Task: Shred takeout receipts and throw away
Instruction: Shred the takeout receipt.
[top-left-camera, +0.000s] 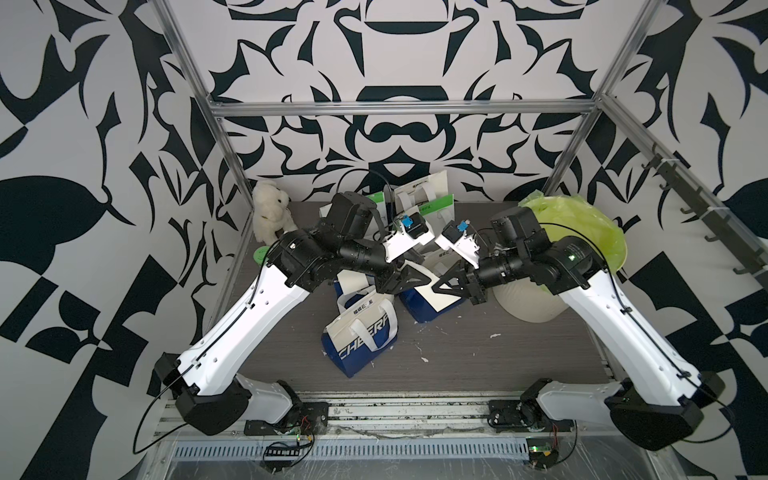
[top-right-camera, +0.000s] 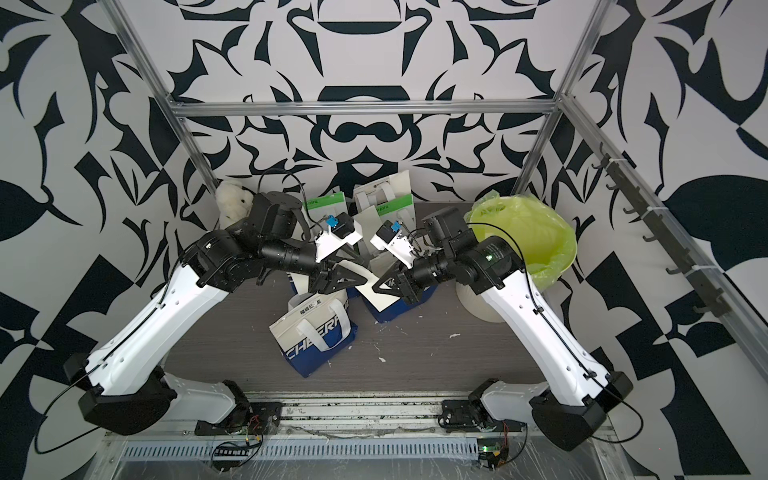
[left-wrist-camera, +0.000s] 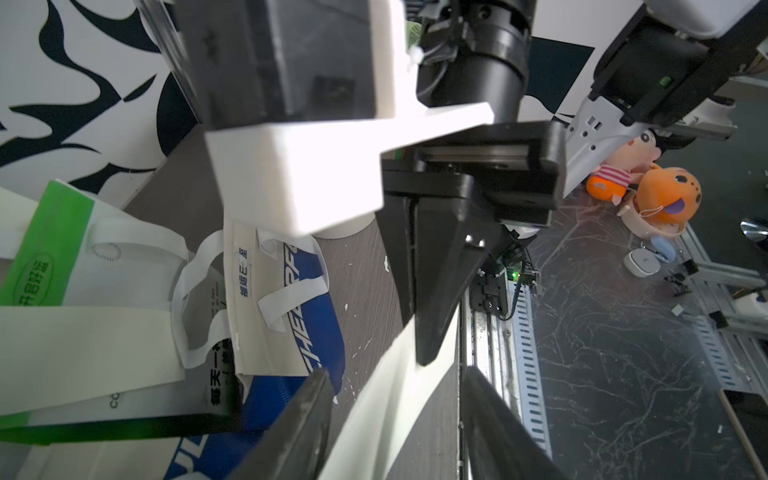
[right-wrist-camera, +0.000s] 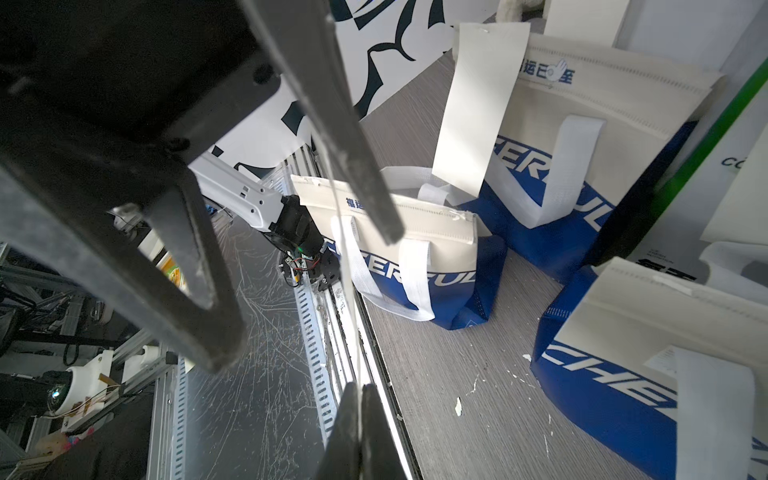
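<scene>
A cream-white takeout receipt (left-wrist-camera: 386, 399) hangs as a strip in the air above the blue-and-white bags. My right gripper (right-wrist-camera: 357, 386) is shut on it, and its thin edge (right-wrist-camera: 343, 266) runs up from between the closed fingers. My left gripper (left-wrist-camera: 397, 374) is open around the same strip, one finger (left-wrist-camera: 299, 419) close against the paper and the other standing apart. In both top views the two grippers (top-left-camera: 409, 276) (top-left-camera: 442, 286) meet tip to tip over the bags. Another receipt (right-wrist-camera: 478, 108) hangs from the top of a blue-and-white bag (right-wrist-camera: 582, 137).
A white bin with a yellow-green liner (top-left-camera: 582, 232) stands at the back right, behind my right arm. Blue-and-white bags (top-left-camera: 361, 336) lie mid-table and green-and-white bags (top-left-camera: 424, 199) at the back. A white plush toy (top-left-camera: 270, 212) sits back left. Small paper scraps (top-left-camera: 424, 359) dot the table.
</scene>
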